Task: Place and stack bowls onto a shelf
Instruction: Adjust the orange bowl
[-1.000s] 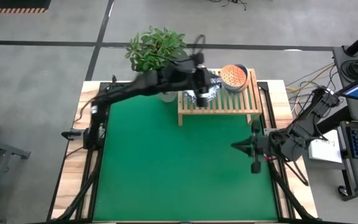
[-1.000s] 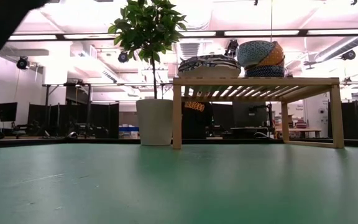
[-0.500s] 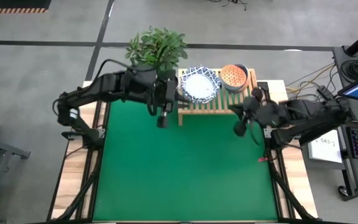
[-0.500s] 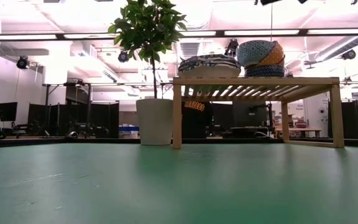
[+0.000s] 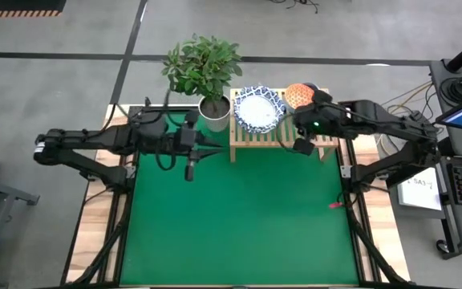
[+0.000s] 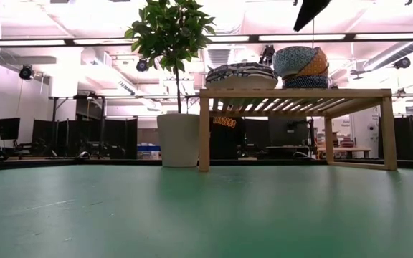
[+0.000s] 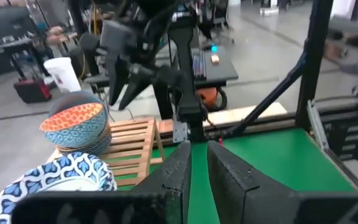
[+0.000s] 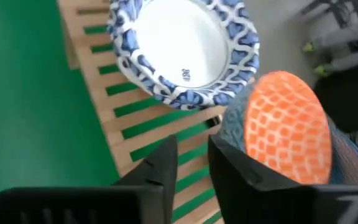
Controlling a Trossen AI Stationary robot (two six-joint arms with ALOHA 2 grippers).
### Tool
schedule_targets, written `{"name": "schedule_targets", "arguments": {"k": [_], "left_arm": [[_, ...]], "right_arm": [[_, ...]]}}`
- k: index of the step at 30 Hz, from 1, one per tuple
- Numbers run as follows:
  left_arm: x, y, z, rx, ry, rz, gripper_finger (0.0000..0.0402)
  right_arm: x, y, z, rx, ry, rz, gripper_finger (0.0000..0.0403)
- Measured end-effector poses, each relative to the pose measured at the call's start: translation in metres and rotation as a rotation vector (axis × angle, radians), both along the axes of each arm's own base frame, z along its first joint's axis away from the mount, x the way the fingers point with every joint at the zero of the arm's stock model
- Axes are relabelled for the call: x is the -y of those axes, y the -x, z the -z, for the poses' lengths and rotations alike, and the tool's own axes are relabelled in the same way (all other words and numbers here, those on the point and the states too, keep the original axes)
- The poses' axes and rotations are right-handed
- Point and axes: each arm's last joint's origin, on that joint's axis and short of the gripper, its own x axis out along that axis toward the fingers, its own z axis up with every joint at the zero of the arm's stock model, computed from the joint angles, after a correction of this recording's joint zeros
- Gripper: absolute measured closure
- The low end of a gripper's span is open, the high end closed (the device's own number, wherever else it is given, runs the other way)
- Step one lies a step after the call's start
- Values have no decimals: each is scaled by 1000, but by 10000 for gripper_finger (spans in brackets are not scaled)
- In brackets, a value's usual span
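Observation:
The pale wooden shelf [image 5: 283,136] [image 6: 296,93] stands at the table's far edge. A stack of white bowls with blue rims [image 5: 257,110] [image 6: 241,74] [image 8: 179,43] rests on its left half. The smaller bowls [image 5: 299,95] [image 6: 301,66] are stacked on its right half, an orange-red one [image 8: 284,124] [image 7: 76,121] on top. My left gripper [image 5: 189,167] [image 7: 199,149] hangs shut and empty over the green mat, left of the shelf. My right gripper [image 5: 301,147] [image 8: 191,146] hovers slightly open above the shelf's front right part, touching nothing.
A white pot with a leafy plant [image 5: 213,116] [image 6: 179,140] stands just left of the shelf, close to my left arm. The green mat [image 5: 239,217] covers nearly the whole table. Cables and a desk sit beyond the table's right edge.
My left gripper has drawn back from above the white bowl stack toward the table's left and near side, leaving the stack on the shelf. My right gripper has swung from the table's right edge toward the far edge and now hovers at the shelf's right half.

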Motion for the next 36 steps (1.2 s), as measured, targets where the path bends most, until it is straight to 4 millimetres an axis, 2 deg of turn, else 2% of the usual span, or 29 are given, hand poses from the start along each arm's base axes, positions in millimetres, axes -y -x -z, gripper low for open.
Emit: {"name": "schedule_targets", "arguments": {"k": [4, 8, 11, 22, 28, 36], "left_arm": [[0, 15, 15, 42, 23, -1, 366], [-1, 25, 25, 54, 38, -17, 366], [-1, 31, 28, 59, 39, -20, 366], [-1, 28, 33, 38, 19, -17, 366], [-1, 28, 33, 39, 18, -17, 366], [-1, 28, 33, 37, 19, -16, 366]], "right_arm": [[15, -9, 3, -76, 20, -11, 290], [29, -10, 3, -96, 29, 22, 271], [40, -9, 4, -120, 33, 41, 269], [63, -5, 8, -94, -69, 42, 270], [72, -3, 9, -83, -108, 50, 299], [80, -7, 15, -118, -116, 27, 384]]}}
